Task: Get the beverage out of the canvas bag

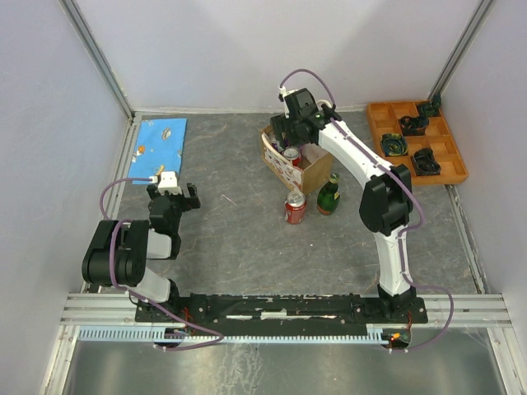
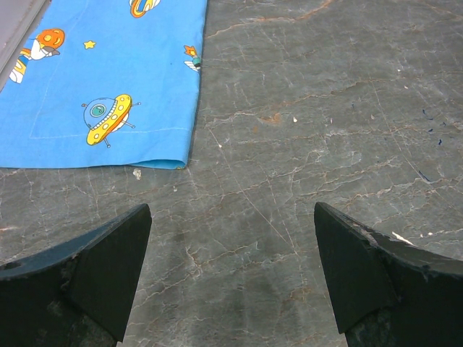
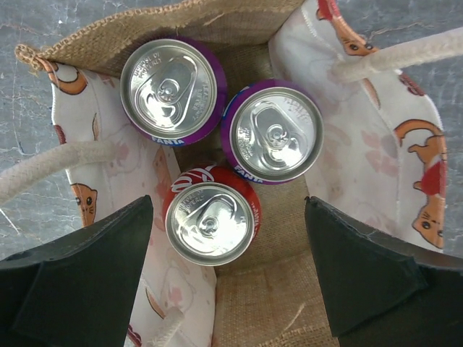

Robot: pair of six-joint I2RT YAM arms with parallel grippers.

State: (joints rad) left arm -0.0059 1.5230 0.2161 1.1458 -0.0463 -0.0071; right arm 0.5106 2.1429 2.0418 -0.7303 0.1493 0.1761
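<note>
The right claw hangs spread wide on an outstretched arm; the left claw gapes, arm folded.

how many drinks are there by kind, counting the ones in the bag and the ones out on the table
purple cans: 2, both in the bag
red cans: 2, one in the bag, one standing on the table
green bottle: 1, upright on the table beside the red can
total: 5 drinks, 3 in the bag and 2 out
</note>
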